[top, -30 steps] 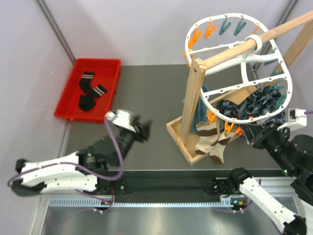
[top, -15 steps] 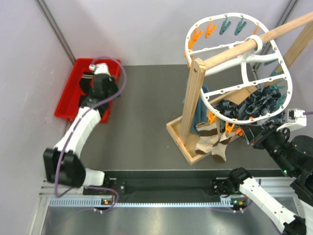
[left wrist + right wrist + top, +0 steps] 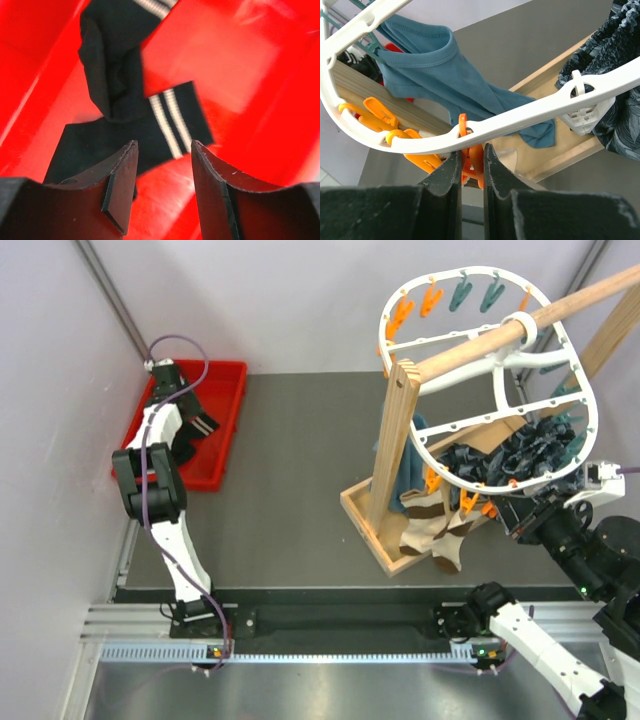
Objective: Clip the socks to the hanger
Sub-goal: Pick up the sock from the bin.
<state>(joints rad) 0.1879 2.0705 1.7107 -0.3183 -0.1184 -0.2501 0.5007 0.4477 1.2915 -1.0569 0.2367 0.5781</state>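
Two black socks (image 3: 125,95) with white-striped cuffs lie in the red tray (image 3: 225,380) at the far left; they also show in the top view (image 3: 192,435). My left gripper (image 3: 164,147) is open and empty, close above the socks; in the top view it (image 3: 178,400) is over the tray. The white oval hanger (image 3: 583,370) hangs from a wooden pole at the right, with a brown, cream and white banded sock (image 3: 440,525) clipped to it. My right gripper (image 3: 472,150) is shut on an orange peg (image 3: 476,162) under the hanger frame (image 3: 530,112).
A wooden pole-and-post rack (image 3: 400,430) on a wooden base tray (image 3: 365,520) carries the hanger. A teal garment (image 3: 445,70) and dark patterned cloths (image 3: 530,450) hang there too. Orange and teal pegs (image 3: 445,295) ring the frame. Walls close in at the left and back.
My left arm swung from the middle of the table out to the red tray and now reaches further back over the black socks. The right arm has not moved.
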